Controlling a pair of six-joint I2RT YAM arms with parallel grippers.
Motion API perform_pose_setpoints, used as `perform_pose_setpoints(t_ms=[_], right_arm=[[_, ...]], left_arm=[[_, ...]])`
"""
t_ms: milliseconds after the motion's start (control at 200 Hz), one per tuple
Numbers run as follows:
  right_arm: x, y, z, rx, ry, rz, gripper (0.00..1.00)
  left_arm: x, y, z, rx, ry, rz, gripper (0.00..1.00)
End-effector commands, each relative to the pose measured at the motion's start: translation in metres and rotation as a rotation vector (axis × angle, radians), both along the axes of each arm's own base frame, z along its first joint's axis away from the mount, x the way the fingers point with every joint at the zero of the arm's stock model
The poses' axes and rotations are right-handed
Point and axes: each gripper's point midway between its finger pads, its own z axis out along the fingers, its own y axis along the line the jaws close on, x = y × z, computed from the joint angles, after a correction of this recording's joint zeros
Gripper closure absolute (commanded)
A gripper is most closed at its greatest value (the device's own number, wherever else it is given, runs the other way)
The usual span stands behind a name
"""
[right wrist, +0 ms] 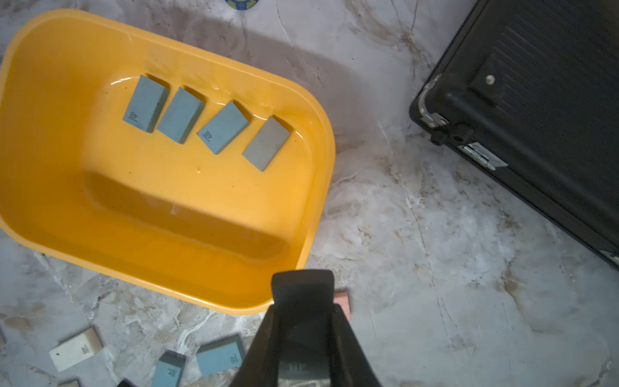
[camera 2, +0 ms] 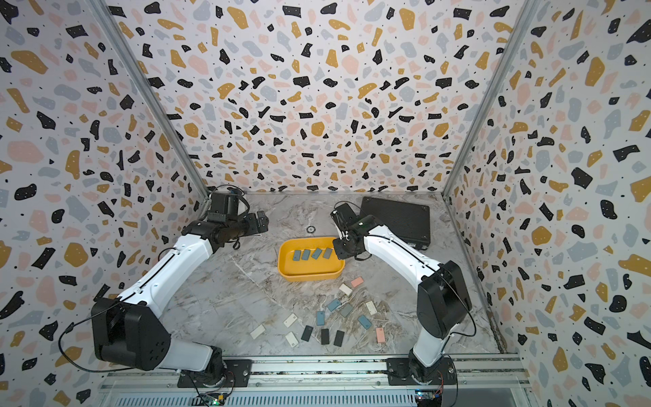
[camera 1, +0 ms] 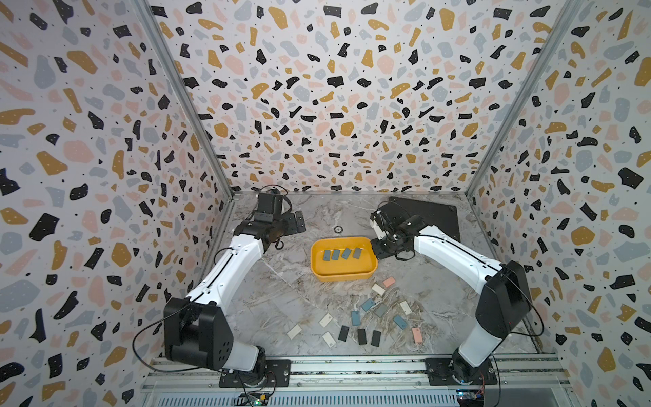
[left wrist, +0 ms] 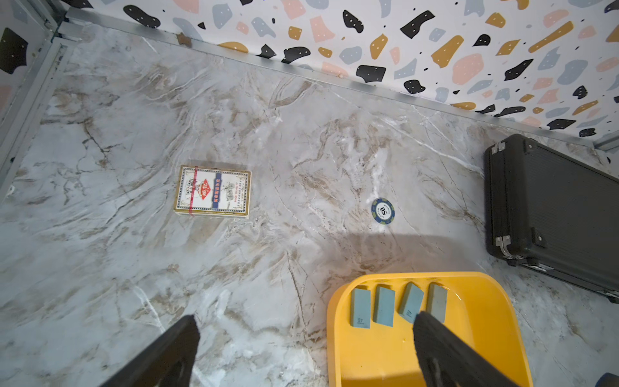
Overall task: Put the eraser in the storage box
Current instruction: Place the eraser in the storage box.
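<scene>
Grey rubber shows between the closed fingers of the right gripper (right wrist: 302, 291). It appears to be a dark grey rectangular eraser (right wrist: 296, 355) with faint print, clamped there, though the fingers hide most of it. In both top views the right gripper (camera 1: 378, 250) (camera 2: 340, 252) hangs over the rim of the shallow yellow plastic storage box (right wrist: 50, 134) on the side nearest its own arm, so the held eraser is above the box's edge and not resting in it.

Ahead of the gripper, inside the box, four slab erasers lie in a row near the far wall. Three are blue-grey (right wrist: 145, 104) (right wrist: 181, 115) (right wrist: 222, 127) and one is paler grey (right wrist: 266, 143).

Behind the gripper, toward the arm bases, loose erasers are scattered on the marble-patterned tabletop (camera 1: 281, 299). A pink one (camera 1: 389, 282) and a white one (camera 1: 378, 289) lie just beside the box. Blue ones (camera 1: 367, 304) lie farther back, and three black ones (camera 1: 361, 336) farther back again.

On the gripper's outer side, toward the back wall, lies a flat black textured case with metal latches (camera 1: 436, 215).

Well across the box from the right gripper, the left gripper (left wrist: 304, 321) hovers over the table with its jaws spread wide and nothing between them. Beyond it lie a small blue-and-white poker chip (left wrist: 383, 210) and a printed card pack (left wrist: 212, 191).
</scene>
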Motion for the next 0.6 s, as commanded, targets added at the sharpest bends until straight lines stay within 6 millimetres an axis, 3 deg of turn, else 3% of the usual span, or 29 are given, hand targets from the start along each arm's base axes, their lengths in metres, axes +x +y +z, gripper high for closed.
perform_pose_setpoints(t_ms=[0, 255, 596], right_arm=[[-0.002, 0.010, 0.002, -0.018, 0.024, 0.037, 0.91], [0.011, 0.036, -0.019, -0.048, 0.056, 0.068, 0.91], [0.014, 0.047, -0.048, -0.085, 0.110, 0.080, 0.90]], left_arm=[[0.008, 0.003, 0.009, -0.040, -0.008, 0.010, 0.00], [0.020, 0.013, 0.001, -0.071, 0.015, 0.021, 0.00], [0.024, 0.017, -0.003, -0.120, 0.016, 0.022, 0.00]])
